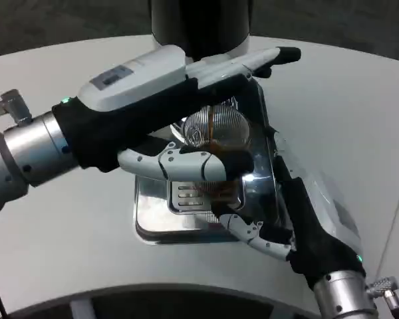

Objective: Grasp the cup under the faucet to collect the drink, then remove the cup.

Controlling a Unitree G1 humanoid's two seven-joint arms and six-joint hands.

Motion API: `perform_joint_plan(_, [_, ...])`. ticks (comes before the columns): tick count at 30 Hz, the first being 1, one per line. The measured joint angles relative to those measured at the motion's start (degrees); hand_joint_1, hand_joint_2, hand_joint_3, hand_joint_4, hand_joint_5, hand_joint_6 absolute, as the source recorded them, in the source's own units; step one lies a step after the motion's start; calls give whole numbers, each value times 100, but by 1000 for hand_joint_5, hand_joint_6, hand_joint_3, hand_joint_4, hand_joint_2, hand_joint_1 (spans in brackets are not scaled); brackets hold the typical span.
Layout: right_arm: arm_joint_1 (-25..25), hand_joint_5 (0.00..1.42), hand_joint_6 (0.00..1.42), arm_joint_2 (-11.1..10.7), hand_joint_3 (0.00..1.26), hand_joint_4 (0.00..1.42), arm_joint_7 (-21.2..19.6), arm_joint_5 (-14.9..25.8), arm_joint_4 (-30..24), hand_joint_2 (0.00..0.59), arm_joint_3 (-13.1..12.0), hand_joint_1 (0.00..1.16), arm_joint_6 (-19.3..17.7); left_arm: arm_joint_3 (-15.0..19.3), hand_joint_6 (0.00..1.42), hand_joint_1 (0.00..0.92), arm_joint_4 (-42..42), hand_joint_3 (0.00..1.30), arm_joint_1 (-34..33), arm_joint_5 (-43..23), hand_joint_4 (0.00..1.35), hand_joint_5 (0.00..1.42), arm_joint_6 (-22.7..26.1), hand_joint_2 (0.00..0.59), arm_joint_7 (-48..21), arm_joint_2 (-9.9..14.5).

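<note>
A clear ribbed cup (221, 125) stands on the steel drip tray (153, 216) below the black dispenser (199, 23). A thin brown stream (213, 129) runs into it, and brown liquid shows low in the cup. My left hand (153, 93) reaches across from the left and hovers open above the cup, its long fingers (253, 63) toward the back and its thumb (186, 165) toward the front. My right hand (299, 212) lies at the tray's right edge with fingers apart and holds nothing; its thumb (253, 232) is over the tray's front right corner.
The slotted grate (189, 196) shows in front of the cup. Bare white tabletop (346, 113) spreads to the right of the tray and to the left (66, 226). The table's front edge (186, 292) curves just below the tray.
</note>
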Motion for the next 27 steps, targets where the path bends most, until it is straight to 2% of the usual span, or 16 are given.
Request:
perform_joint_plan(7, [-478, 0, 149, 104, 0, 0, -248, 236, 531, 221, 5, 582, -6, 5, 65, 0, -18, 0, 59, 37, 0, 83, -31, 171, 128, 1])
perform_joint_plan(18, [-1047, 0, 105, 138, 0, 0, -505, 404, 1172, 216, 99, 598, -23, 8, 58, 0, -23, 0, 74, 51, 0, 81, -76, 165, 169, 13])
perform_joint_plan(27, [-1482, 0, 98, 203, 0, 0, -733, 783, 1810, 199, 70, 620, -89, 11, 57, 0, -46, 0, 82, 65, 0, 81, -84, 163, 200, 108])
